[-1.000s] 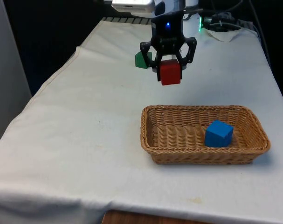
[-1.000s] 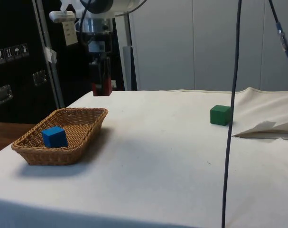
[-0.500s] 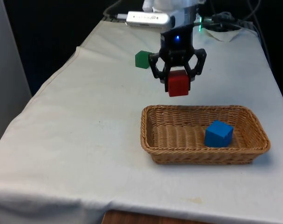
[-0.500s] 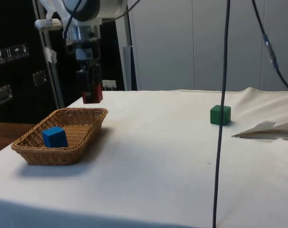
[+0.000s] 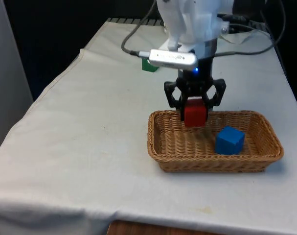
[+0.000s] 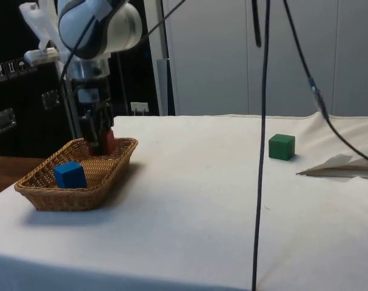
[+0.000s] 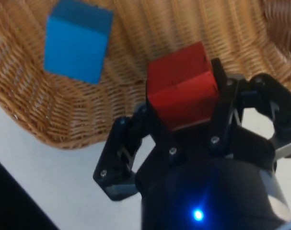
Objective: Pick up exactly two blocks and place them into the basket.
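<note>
My claw (image 5: 195, 108) clamped on the red block (image 5: 195, 113) over the basket (image 5: 158, 147), blue block (image 5: 229, 140) inside, green block (image 6: 282, 147) well apart.

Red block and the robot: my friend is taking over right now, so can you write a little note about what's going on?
Tool: shut on the red block, held over the basket, near its far wall.
Blue block: already lying in the basket, toward the front view's right.
Green block: on the cloth, away from the basket. Leave it there.
Done: one block is in, and the second has been carried over the basket.
Left: open the tool so the red block drops in beside the blue one, then lift away. That makes exactly two.
</note>
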`<state>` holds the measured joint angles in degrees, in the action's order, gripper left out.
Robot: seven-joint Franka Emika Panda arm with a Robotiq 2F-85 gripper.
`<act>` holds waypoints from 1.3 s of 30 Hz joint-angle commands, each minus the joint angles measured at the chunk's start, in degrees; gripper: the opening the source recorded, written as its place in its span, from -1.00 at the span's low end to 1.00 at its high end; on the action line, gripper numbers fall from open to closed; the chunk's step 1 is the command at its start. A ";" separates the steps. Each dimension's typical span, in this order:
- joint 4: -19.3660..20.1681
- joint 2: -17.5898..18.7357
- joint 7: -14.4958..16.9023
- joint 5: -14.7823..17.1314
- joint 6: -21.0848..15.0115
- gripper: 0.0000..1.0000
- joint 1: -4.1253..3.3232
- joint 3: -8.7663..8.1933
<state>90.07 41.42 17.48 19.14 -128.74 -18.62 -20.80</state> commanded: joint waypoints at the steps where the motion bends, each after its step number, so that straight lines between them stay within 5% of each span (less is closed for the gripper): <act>1: -1.78 1.60 -0.57 0.40 0.74 -0.92 0.29 0.40; 12: -8.94 8.37 -2.92 0.40 1.49 -0.92 0.40 -0.34; 23: -9.63 9.45 -2.75 0.74 0.80 -0.88 0.46 -0.40; 26: -9.63 9.57 -2.75 0.74 0.74 -0.43 0.46 -0.34; 27: -9.63 9.68 -2.69 0.80 0.69 -0.03 0.46 -0.34; 29: -9.51 9.57 -2.75 0.63 0.80 0.36 0.40 -0.46; 30: -9.63 9.68 -2.69 0.80 0.63 0.36 0.52 -0.34; 33: -9.63 9.74 -2.69 0.80 0.63 0.93 0.52 -0.34; 39: -9.63 9.74 -2.64 0.80 0.57 1.00 0.52 -0.34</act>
<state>80.56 51.05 14.73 19.77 -127.94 -18.22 -21.26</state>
